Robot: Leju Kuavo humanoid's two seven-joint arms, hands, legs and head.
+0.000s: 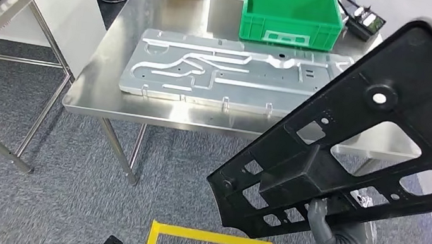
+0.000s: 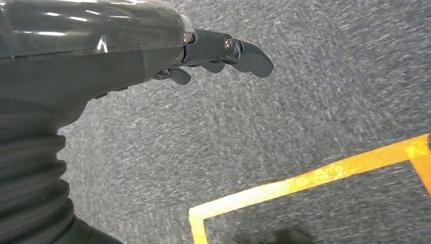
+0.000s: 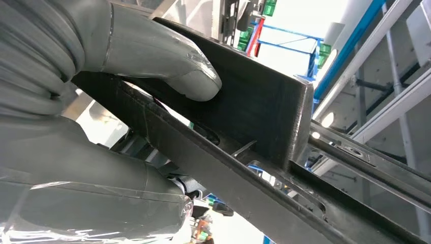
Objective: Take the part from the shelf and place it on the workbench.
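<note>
Carrying the black panel (image 1: 392, 121) toward the counter (image 1: 139, 105), the robot is in the transport step: the part is off the shelf and not yet set down. The right hand (image 1: 321, 216) grips the panel from beneath, near its lower edge; in the right wrist view the thumb (image 3: 167, 71) presses flat against a raised box-shaped rib on the panel (image 3: 254, 101). The panel hangs tilted in the air, its upper end overlapping the near right corner of the counter in the head view, its lower end out over the carpet.

The left hand (image 2: 213, 53) holds nothing; its fingers are loosely curled, hanging over the grey carpet beside a yellow floor line (image 2: 315, 175).

On the counter lie a long grey metal plate (image 1: 220, 71) and, behind it, a green bin (image 1: 292, 14).

The next move, as I judge it, calls for stepping closer to the counter, leveling the panel, and lowering it without striking the metal plate. The one-sided grip may let the panel swing.
</note>
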